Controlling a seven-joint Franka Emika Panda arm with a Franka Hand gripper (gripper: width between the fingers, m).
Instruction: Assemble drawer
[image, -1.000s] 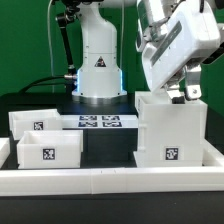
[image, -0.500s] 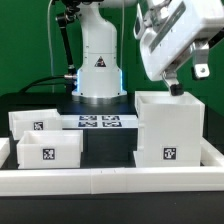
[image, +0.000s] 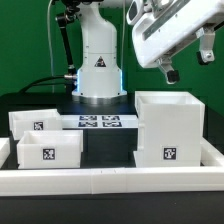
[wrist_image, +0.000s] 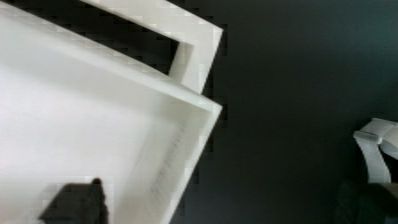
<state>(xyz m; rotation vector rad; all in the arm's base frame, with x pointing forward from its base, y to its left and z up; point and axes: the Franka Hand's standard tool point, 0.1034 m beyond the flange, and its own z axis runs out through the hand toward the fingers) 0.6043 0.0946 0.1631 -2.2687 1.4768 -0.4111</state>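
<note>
The drawer's large white cube-like casing (image: 168, 130) stands on the black table at the exterior view's right, with its tag facing front. Two small shallow trays (image: 35, 121) (image: 48, 150) sit at the exterior view's left, each with a tag. My gripper (image: 188, 62) hangs in the air above the casing's top, tilted, open and empty, touching nothing. In the wrist view I see the casing's white rim (wrist_image: 187, 95) from above, and one dark fingertip (wrist_image: 71, 203) over its white inside.
The marker board (image: 98, 122) lies flat between the trays and the casing. The arm's white base (image: 98, 65) stands behind it. A low white rim (image: 110, 178) edges the table's front. Black table surface (wrist_image: 302, 120) shows beside the casing.
My gripper has risen from the casing's top edge. The casing has shifted slightly toward the exterior view's left; the trays have not moved.
</note>
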